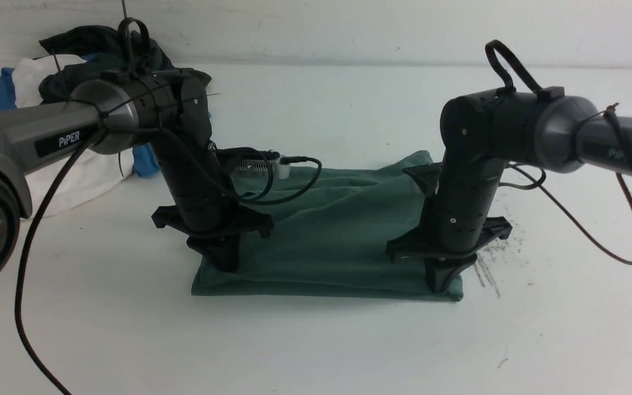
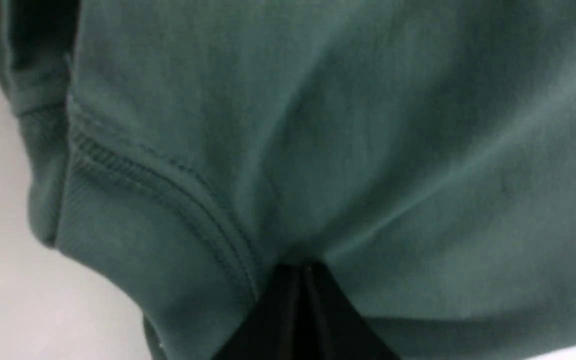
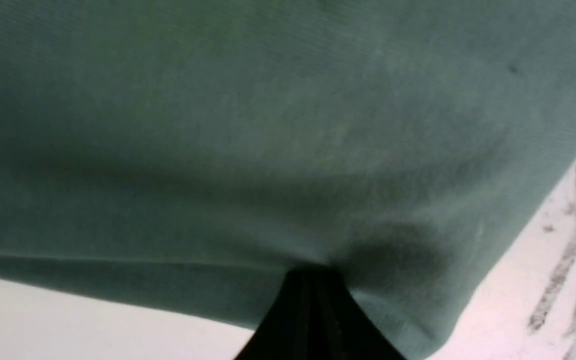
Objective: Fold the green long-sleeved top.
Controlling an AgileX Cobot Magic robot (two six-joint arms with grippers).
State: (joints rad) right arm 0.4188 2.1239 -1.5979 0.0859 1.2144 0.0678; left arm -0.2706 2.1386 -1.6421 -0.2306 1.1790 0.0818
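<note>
The left arm is reaching in from the table's left edge, its wrist bending steeply down so that the left hand is pointing at the table and pinching the near left corner of the green long-sleeved top. The jaws are lying tight together, with only cloth between them. Behind that arm, a loose heap of white, blue and black garments is sitting at the far left corner, close to the top. The top is lying folded into a thick, soft rectangle in the middle of the table, its long near fold running parallel to the near edge. Its matte knit is sagging in shallow creases, and a stitched ribbed band is curling just beside the left fingertips. The right arm is coming in from the right edge in the same bent-down pose, and the right hand is pressing down on the near right corner with its empty jaws shut fully against the fabric, which is dimpling at the tips. Grey scuff marks are streaking the white surface just beside that corner. Bare table is lying open towards the near and right edges.
</note>
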